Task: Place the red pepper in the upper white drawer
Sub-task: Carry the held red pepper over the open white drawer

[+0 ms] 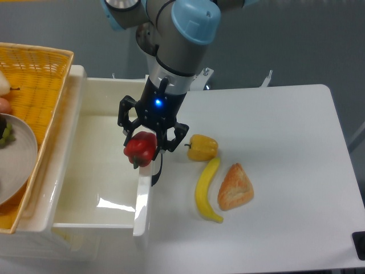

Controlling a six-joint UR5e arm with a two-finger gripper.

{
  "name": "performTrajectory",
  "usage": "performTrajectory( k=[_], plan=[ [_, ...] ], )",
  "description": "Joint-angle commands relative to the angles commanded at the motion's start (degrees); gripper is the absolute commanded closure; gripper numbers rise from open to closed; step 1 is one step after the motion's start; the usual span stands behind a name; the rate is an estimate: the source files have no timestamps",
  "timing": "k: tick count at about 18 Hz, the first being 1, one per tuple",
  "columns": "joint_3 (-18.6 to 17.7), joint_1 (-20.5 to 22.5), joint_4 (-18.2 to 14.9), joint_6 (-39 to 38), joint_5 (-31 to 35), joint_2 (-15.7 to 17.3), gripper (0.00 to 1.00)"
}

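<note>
Camera view: glossy red pepper (141, 148), dark stem down, clamped in tool (149, 141) over upper white drawer (94, 220) rim.

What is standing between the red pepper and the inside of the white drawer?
Nothing visible. The gripper holds the pepper in its jaws over the drawer's right edge. The drawer is open and the floor beside the pepper looks bare. The yellow pepper and banana lie on the table, outside.

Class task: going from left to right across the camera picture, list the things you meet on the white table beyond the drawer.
yellow pepper → banana → pastry
</note>
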Motion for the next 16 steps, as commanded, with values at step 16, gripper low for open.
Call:
performTrajectory(
  k=[16],
  plan=[
    [-0.27, -0.26, -0.18, -1.76, -0.09, 1.5, 0.59]
  ],
)
